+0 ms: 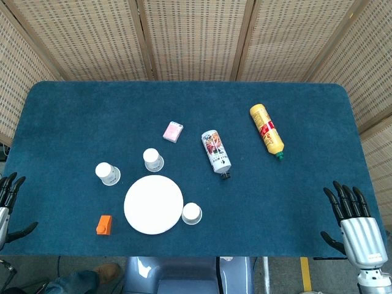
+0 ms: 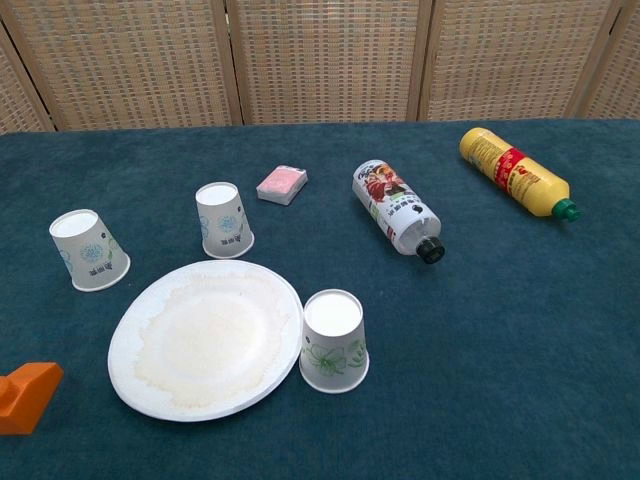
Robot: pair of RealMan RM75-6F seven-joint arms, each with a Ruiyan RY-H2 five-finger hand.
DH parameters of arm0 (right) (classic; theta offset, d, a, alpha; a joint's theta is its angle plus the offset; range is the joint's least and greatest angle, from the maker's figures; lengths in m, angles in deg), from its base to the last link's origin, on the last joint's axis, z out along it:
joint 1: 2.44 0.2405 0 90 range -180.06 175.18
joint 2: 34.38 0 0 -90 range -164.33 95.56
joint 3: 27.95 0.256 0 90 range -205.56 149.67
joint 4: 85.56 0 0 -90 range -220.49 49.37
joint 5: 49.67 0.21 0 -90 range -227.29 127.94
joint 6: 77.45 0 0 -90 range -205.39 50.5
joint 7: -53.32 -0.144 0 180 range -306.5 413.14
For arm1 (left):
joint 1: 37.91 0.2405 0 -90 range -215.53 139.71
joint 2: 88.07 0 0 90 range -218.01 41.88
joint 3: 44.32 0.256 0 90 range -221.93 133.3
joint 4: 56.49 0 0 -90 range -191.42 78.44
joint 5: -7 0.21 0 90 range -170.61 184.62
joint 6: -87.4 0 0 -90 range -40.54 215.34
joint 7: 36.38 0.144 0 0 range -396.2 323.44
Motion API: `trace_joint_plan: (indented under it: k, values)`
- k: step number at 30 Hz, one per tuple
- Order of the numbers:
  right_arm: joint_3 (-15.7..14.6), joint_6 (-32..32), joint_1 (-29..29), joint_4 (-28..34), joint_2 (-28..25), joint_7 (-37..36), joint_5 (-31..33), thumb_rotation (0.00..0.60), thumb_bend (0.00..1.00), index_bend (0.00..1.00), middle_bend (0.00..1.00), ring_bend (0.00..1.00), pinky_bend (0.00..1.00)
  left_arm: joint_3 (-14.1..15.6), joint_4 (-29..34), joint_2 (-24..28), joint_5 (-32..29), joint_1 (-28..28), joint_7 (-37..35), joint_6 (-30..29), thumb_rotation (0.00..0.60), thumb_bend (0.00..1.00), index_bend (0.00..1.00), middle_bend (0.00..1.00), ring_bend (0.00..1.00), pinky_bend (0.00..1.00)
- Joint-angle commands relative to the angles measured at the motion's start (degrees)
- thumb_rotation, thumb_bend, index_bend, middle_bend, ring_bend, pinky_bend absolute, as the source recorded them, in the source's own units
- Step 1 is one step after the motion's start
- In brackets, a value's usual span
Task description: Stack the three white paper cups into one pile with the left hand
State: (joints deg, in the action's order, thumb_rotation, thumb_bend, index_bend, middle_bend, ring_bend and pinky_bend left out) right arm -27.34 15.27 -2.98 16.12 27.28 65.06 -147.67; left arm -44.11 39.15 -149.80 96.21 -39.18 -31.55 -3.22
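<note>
Backdrop: woven cane screen panels (image 1: pixel 196 37) are standing behind the far edge of what I am watching.
Table: blue cloth-covered table (image 1: pixel 92 110) is filling both views, and everything is sitting on it.
Plate: white paper plate (image 2: pixel 205 340) is lying near the front, left of centre, its middle looking faintly stained.
Right hand: right hand (image 1: pixel 355 223) is hanging at the near right edge, holding nothing, fingers spread and pointing away from me.
Left hand: left hand (image 1: pixel 9 199) is only peeking in at the near left edge; I am seeing dark fingers apart and nothing in them.
White bottle: white bottle (image 2: pixel 397 211) with a dark cap is lying on its side right of centre, cap pointing toward me.
Yellow bottle: yellow bottle (image 2: pixel 515 172) with a green cap is lying on its side at the far right.
Left cup: left cup (image 2: pixel 89 250) is sitting upside down, left of the plate and apart from it.
Middle cup: middle cup (image 2: pixel 223 220) is sitting upside down just beyond the plate's far edge.
Near cup: near cup (image 2: pixel 333 340) is sitting upside down, touching the plate's right edge; none of the three are stacked.
Pink packet: pink packet (image 2: pixel 282 184) is lying beyond the middle cup.
Orange block: orange block (image 2: pixel 25 395) is resting at the near left, apart from the plate.
</note>
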Motion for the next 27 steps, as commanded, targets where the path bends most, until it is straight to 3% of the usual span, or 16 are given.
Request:
trace_joint_plan:
  k: [1,6,13,15,17,21,27]
  values:
    - [0.05,0.00,0.02,0.11,-0.13,-0.22,0.10,0.600,0.00,0.00,0.00,0.00,0.00,0.01,-0.03,-0.10,-0.02,0.00,0.14,0.15,0.600,0.00,0.00,0.00,0.00,0.00]
    - [0.27,0.61,-0.13,0.13,-0.64,-1.44,0.17,0.600,0.00,0.00,0.00,0.00,0.00,0.36,0.48,-0.60,1.89,-1.45,2.12,2.11,0.600,0.00,0.00,0.00,0.00,0.00]
    - [0.75,-0.10,0.31,0.15,-0.74,-1.63,1.03,0.600,0.00,0.00,0.00,0.00,0.00,-1.67,2.70,-1.05,8.99,-10.55,9.32,10.74,0.600,0.00,0.00,0.00,0.00,0.00]
    - [0.94,-0.16,0.37,0.23,-0.67,-1.41,1.34,0.600,0.00,0.00,0.00,0.00,0.00,-2.54,3.69,-1.29,10.60,-13.87,10.62,14.24,0.600,0.00,0.00,0.00,0.00,0.00]
    - [1.44,-0.89,0.72,0.12,-0.34,-0.77,2.53,0.600,0.00,0.00,0.00,0.00,0.00,-4.38,4.84,-3.26,14.54,-22.18,9.32,22.66,0.600,0.00,0.00,0.00,0.00,0.03]
    - [2.18,-2.34,1.36,-0.02,0.05,-0.02,4.64,0.600,0.00,0.00,0.00,0.00,0.00,-6.21,4.02,-6.22,15.27,-30.98,4.36,32.08,0.600,0.00,0.05,0.00,0.05,0.11]
    - [3.76,-3.42,1.94,-0.31,0.19,-0.06,8.36,0.600,0.00,0.00,0.00,0.00,0.00,-9.09,2.78,-11.91,14.41,-41.26,7.94,43.07,0.600,0.00,0.14,0.04,0.10,0.17]
